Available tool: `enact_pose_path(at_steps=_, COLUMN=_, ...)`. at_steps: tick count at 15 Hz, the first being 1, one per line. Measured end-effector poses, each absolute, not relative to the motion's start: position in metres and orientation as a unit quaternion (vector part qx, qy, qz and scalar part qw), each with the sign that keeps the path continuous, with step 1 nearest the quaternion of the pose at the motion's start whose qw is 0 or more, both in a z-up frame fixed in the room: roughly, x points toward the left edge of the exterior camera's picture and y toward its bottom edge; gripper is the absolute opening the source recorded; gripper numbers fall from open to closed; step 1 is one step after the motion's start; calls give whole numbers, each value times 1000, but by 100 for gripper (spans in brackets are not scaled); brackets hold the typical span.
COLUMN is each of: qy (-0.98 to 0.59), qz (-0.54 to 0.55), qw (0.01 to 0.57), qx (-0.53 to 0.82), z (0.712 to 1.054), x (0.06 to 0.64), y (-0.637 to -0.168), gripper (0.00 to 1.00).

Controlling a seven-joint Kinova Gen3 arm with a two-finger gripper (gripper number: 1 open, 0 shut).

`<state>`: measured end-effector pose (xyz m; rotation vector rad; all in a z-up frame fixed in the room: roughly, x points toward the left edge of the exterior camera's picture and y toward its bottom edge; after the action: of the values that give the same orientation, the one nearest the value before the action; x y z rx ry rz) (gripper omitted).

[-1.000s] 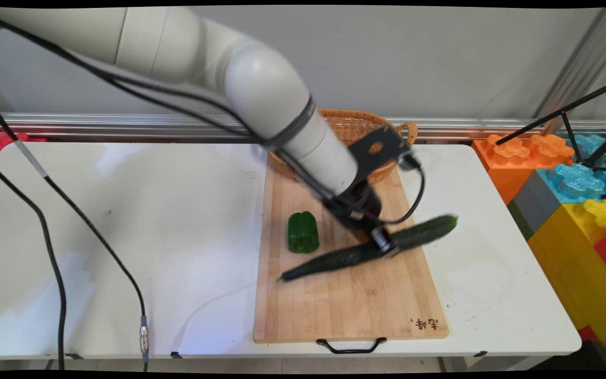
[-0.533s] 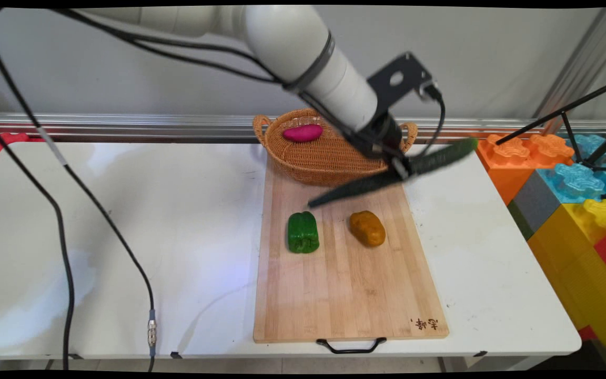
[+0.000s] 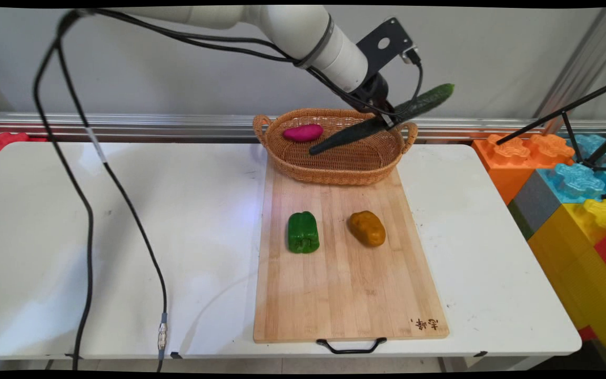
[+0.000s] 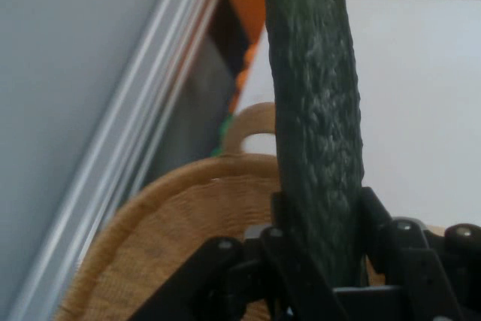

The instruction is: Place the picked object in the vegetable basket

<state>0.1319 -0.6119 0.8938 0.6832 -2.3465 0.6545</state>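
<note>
Since we lifted it off the cutting board (image 3: 350, 295), our gripper (image 3: 387, 120) has its jaws pinching the cucumber (image 3: 382, 120) mid-length, tilted above the wicker basket (image 3: 334, 168) at the board's far edge.

My matt black fingers (image 4: 289, 219) press a cucumber (image 3: 382, 120) whose dark green skin is rough and pebbled with fine bumps, dull with a faint sheen, above a basket (image 3: 334, 163) of tightly woven tan wicker. The cutting board (image 3: 345, 295) is pale striped wood with a smooth satin finish and a black handle (image 3: 351, 347), carrying a glossy, plastic-looking green pepper (image 3: 303, 232) and a matt, slightly mottled brown potato (image 3: 367, 228). The counter (image 3: 124, 221) is smooth white, faintly scuffed, and my arm (image 3: 308, 31) is smooth off-white plastic
</note>
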Motion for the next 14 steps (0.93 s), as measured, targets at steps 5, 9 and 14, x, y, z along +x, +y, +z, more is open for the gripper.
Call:
enact_pose_path(at_steps=5, qy=-874, qz=276, qw=292, qx=274, z=868, x=149, y=-658, gripper=0)
enact_pose_path(at_steps=9, qy=-869, qz=284, qw=281, qx=293, z=848, x=167, y=-677, gripper=0)
enact_pose_path(at_steps=14, qy=-869, qz=270, qw=266, qx=317, z=816, x=187, y=-677, gripper=0)
